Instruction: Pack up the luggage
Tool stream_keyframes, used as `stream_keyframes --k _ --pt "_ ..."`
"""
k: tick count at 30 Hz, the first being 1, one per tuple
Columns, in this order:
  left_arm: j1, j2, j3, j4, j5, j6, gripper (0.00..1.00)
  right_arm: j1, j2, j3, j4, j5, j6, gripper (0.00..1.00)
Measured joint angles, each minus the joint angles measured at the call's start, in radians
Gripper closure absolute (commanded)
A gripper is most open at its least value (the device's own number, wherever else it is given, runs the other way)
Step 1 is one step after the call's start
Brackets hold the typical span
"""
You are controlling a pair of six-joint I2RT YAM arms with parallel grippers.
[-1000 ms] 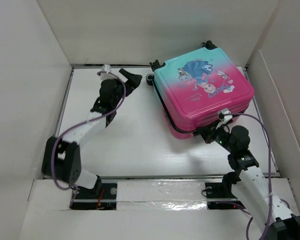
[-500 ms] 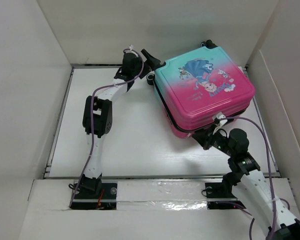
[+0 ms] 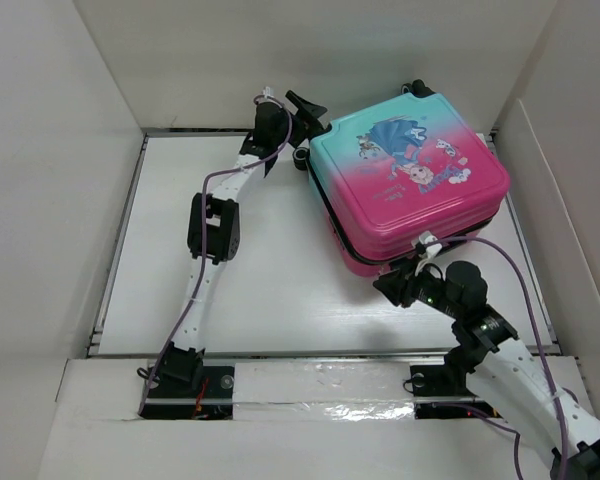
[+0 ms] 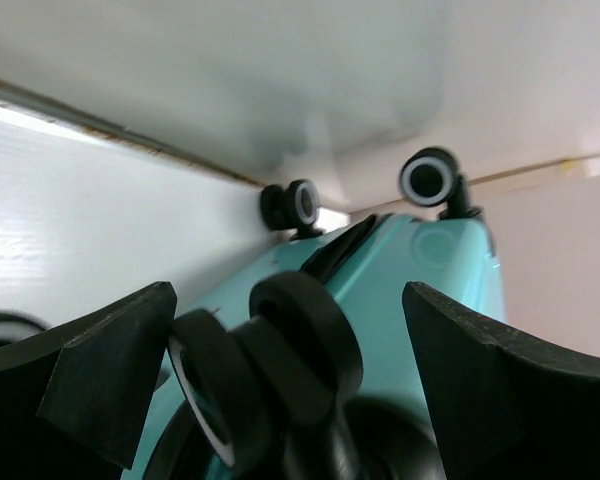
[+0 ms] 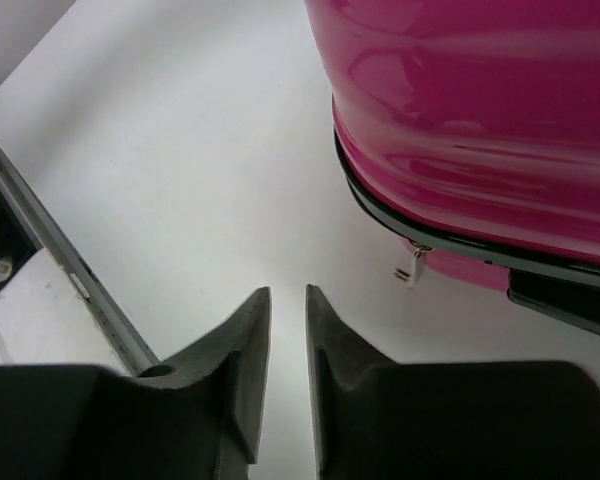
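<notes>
The two white robot arms start at the near edge of the flat white table (image 3: 270, 280).

The right gripper (image 3: 392, 288) is low over the table, just in front of the near corner of the luggage. From its own camera, its two dark fingers (image 5: 242, 330) have only a thin gap between them. It is open a tiny bit and there is nothing in it. A small silver zip tag (image 5: 413, 265) hangs from the black seam of the case, a little way ahead of the fingers and not touching them.

The small hard child's suitcase (image 3: 410, 190) lies flat on the right side of the table, toward the back. It is shut. It is pink at the near end and blue-green at the far end, with cartoon girls on top and black trim around the middle.

The left arm reaches a long way to the far left corner of the case. The left gripper (image 3: 305, 108) is wide open. In its own camera a black wheel (image 4: 300, 340) of the case sits between the two fingers, and neither finger touches it. Two more black wheels (image 4: 290, 203) stand farther back, near the white back wall (image 3: 310, 60)
</notes>
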Motion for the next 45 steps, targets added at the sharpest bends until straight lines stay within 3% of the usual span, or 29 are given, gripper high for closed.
stream_keyframes --k 1,2,4,5,7,8,11,12,15,17,21,24,26,27,28,29,30,31,32,33,34,35,36,38,40,42,45 --pt "0.0 0.019 0.023 0.013 0.0 -0.021 0.1 0.005 0.0 0.0 -0.002 0.007 0.003 0.59" --pt "0.0 0.035 0.038 0.035 0.0 -0.041 0.24 0.007 -0.004 0.0 -0.003 0.014 0.006 0.54" --pt "-0.004 0.049 0.033 0.077 -0.005 -0.081 0.37 0.01 -0.019 0.001 -0.012 0.031 0.008 0.45" --pt "-0.006 0.05 0.013 0.105 -0.009 -0.096 0.57 0.01 -0.028 0.003 -0.021 0.042 0.008 0.43" --pt "-0.007 0.048 -0.044 0.197 -0.052 -0.141 0.79 0.01 -0.043 0.006 -0.031 0.063 0.007 0.43" --pt "0.002 0.046 -0.072 0.249 -0.039 -0.176 1.0 0.01 -0.05 0.007 -0.035 0.076 0.007 0.43" --pt "0.006 0.029 -0.19 0.399 -0.054 -0.216 1.0 0.01 -0.055 0.011 -0.043 0.113 0.008 0.44" --pt "0.012 0.006 -0.251 0.444 -0.068 -0.22 1.0 0.01 -0.054 0.011 -0.047 0.126 0.008 0.5" --pt "0.022 -0.148 -0.522 0.559 -0.085 -0.206 1.0 0.01 -0.042 0.016 -0.056 0.153 0.012 0.54" --pt "0.047 -0.286 -0.72 0.624 -0.088 -0.17 1.0 0.01 -0.028 0.017 -0.064 0.162 0.013 0.5" --pt "0.156 -0.563 -1.086 0.765 -0.083 -0.127 1.0 0.01 0.07 0.051 -0.024 0.127 0.01 0.33" --pt "0.249 -0.719 -1.322 0.901 -0.103 -0.123 1.0 0.01 0.146 0.086 -0.002 0.096 -0.007 0.32" --pt "0.274 -0.786 -1.463 0.973 -0.117 -0.126 1.0 0.004 0.2 0.103 0.027 0.08 -0.023 0.38" --pt "0.275 -0.806 -1.517 0.99 -0.117 -0.126 1.0 0.0 0.225 0.119 0.03 0.073 -0.032 0.49" --pt "0.272 -0.818 -1.566 1.0 -0.114 -0.124 1.0 -0.006 0.248 0.136 0.027 0.072 -0.044 0.52" --pt "0.268 -0.821 -1.596 1.0 -0.108 -0.119 1.0 -0.014 0.268 0.15 0.024 0.069 -0.046 0.56" --pt "0.26 -0.82 -1.61 0.988 -0.1 -0.11 1.0 -0.02 0.276 0.153 0.024 0.071 -0.048 0.75" --pt "0.253 -0.819 -1.609 0.955 -0.09 -0.09 1.0 -0.02 0.272 0.153 0.023 0.078 -0.054 0.84" --pt "0.241 -0.819 -1.596 0.926 -0.082 -0.067 0.8 -0.023 0.238 0.149 0.023 0.09 -0.051 0.89" --pt "0.228 -0.819 -1.571 0.887 -0.077 -0.037 0.69 -0.024 0.197 0.14 0.032 0.106 -0.041 0.96" --pt "0.211 -0.818 -1.535 0.843 -0.071 -0.01 0.57 -0.027 0.143 0.124 0.037 0.129 -0.031 0.97" --pt "0.192 -0.814 -1.493 0.812 -0.068 0.014 0.4 -0.028 0.082 0.109 0.034 0.146 -0.019 0.96" --pt "0.175 -0.808 -1.45 0.79 -0.066 0.038 0.36 -0.03 0.025 0.098 0.026 0.166 -0.008 0.93" --pt "0.146 -0.791 -1.365 0.747 -0.058 0.07 0.33 -0.03 -0.055 0.095 0.011 0.201 0.004 0.88" --pt "0.125 -0.768 -1.299 0.727 -0.039 0.095 0.34 -0.03 -0.067 0.123 -0.006 0.252 0.006 0.77" --pt "0.119 -0.753 -1.284 0.724 -0.031 0.104 0.36 -0.033 -0.009 0.187 -0.031 0.307 -0.004 0.72" --pt "0.112 -0.744 -1.331 0.729 -0.028 0.106 0.39 -0.11 0.203 0.382 -0.042 0.353 -0.035 0.65"
